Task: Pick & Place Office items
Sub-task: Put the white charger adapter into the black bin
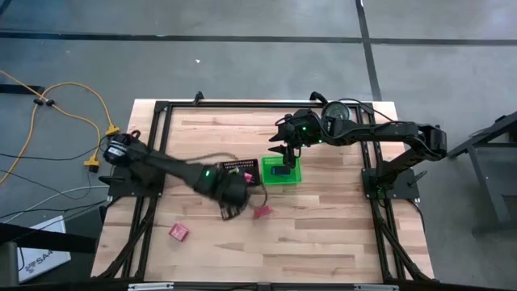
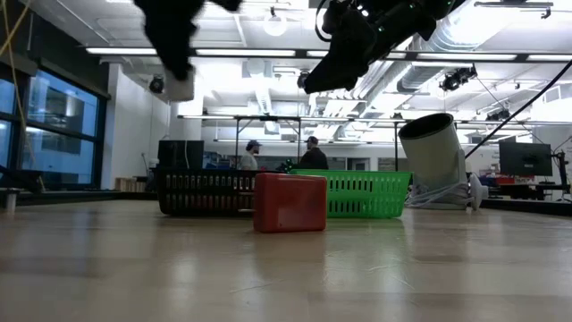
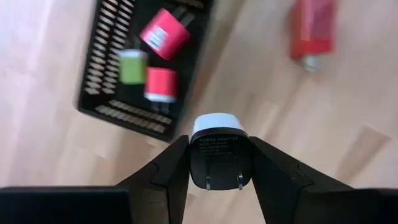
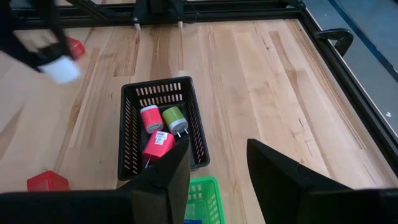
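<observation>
Clamped between the fingers of my left gripper [image 3: 214,163] sits a black charger plug with a white cap [image 3: 215,152], prongs toward the wrist camera; small white print on its face is too fine to read. I hold it above bare wood, just off a corner of the black mesh tray [image 3: 106,109].

That tray holds three plugs: two pink-red ones [image 4: 151,118] [image 4: 157,145] and a lime-green one [image 4: 174,117], lying loose near its middle. Butted against it is the green bin [image 1: 280,171], with a dark blue item [image 1: 279,171] on its floor.

My right gripper [image 1: 288,148] hangs over the green bin, fingers partly apart and holding nothing.

On open table lie a red block [image 1: 262,212] just beside my left gripper and a pink-red block [image 1: 178,232] nearer the front left edge, well apart from both trays. From table height, a red block [image 2: 290,203] stands in front of the two trays.

Around the trays, the wooden tabletop [image 1: 323,226] lies bare toward the front and right edges, bounded by the black frame rails [image 1: 376,210]. A tilted silver cylinder [image 2: 436,159] stands at the far right. Beyond the table, two people [image 2: 311,154] stand in the workshop.
</observation>
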You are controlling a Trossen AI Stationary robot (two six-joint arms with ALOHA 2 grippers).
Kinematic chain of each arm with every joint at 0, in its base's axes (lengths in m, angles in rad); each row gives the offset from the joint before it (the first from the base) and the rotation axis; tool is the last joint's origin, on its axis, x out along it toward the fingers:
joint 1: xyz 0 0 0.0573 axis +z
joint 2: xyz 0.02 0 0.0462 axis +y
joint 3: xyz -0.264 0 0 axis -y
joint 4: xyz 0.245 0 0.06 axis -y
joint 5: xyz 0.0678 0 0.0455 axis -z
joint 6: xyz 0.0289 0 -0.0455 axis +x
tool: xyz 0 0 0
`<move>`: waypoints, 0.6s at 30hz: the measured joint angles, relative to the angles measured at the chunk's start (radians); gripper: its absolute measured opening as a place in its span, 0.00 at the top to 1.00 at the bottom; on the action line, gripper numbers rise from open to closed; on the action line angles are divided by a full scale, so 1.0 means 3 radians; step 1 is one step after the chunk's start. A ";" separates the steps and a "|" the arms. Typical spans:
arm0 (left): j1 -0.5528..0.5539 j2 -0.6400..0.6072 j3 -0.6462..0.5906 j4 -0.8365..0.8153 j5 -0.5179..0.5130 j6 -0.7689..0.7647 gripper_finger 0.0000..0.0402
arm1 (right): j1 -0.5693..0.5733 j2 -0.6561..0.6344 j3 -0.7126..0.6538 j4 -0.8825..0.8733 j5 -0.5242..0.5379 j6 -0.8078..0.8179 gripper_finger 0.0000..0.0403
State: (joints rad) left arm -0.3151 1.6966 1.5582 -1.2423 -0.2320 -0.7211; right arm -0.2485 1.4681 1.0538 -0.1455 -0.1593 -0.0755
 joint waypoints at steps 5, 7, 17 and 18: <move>0.0460 0.0000 -0.0048 0.0128 0.0227 0.0630 0.65 | 0.0001 0.0000 -0.0001 0.0000 0.0000 0.0000 0.64; 0.0620 0.0000 -0.0082 0.0241 0.0338 0.0868 0.65 | 0.0000 0.0000 -0.0001 0.0000 0.0000 0.0000 0.64; 0.1167 -0.0004 -0.0368 0.0817 0.0751 0.1565 0.65 | 0.0000 0.0000 -0.0001 -0.0001 0.0000 0.0000 0.64; 0.1208 -0.0004 -0.0420 0.0901 0.0802 0.1615 0.65 | 0.0001 0.0000 -0.0001 -0.0001 0.0000 0.0000 0.64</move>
State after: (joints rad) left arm 0.0472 1.6955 1.4322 -0.9721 0.0085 -0.2367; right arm -0.2484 1.4681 1.0534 -0.1459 -0.1593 -0.0756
